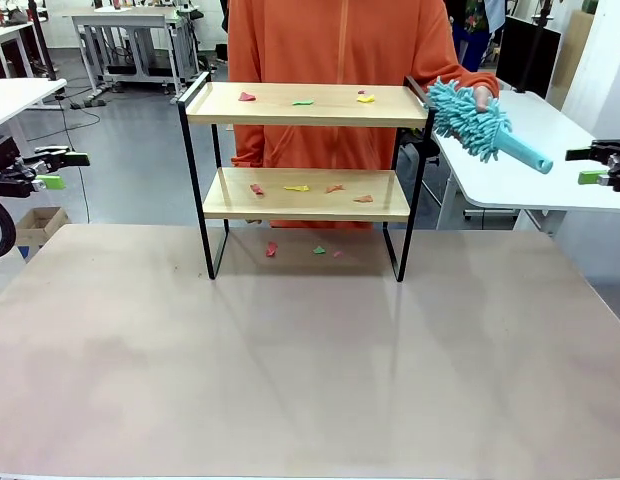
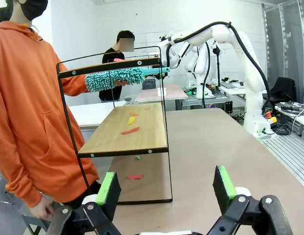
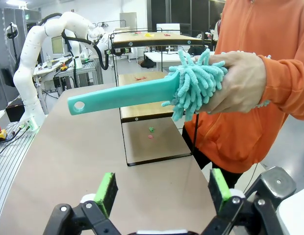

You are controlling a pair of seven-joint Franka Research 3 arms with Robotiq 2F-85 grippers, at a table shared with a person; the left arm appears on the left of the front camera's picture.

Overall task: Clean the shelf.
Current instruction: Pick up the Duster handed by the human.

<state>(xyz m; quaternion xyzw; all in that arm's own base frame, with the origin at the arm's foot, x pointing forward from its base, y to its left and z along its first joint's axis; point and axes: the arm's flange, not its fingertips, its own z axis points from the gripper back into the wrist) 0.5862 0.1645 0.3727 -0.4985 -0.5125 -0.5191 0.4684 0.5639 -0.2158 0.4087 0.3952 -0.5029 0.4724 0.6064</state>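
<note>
The shelf (image 1: 302,105) stands at the table's far middle, two light wooden boards in a black frame, with small coloured scraps (image 1: 297,188) on both boards and on the table under it. A person in an orange hoodie behind it holds a teal fluffy duster (image 1: 485,128) by its head, handle pointing toward my right gripper (image 1: 602,165). That gripper is open at the right edge, a short way from the handle (image 3: 120,96). My left gripper (image 1: 48,170) is open at the left edge, far from the shelf (image 2: 123,129).
A bare tan table (image 1: 310,360) spreads in front of the shelf. White tables stand at the left and right behind. A cardboard box (image 1: 40,225) sits on the floor at left. Another person stands farther back in the left wrist view.
</note>
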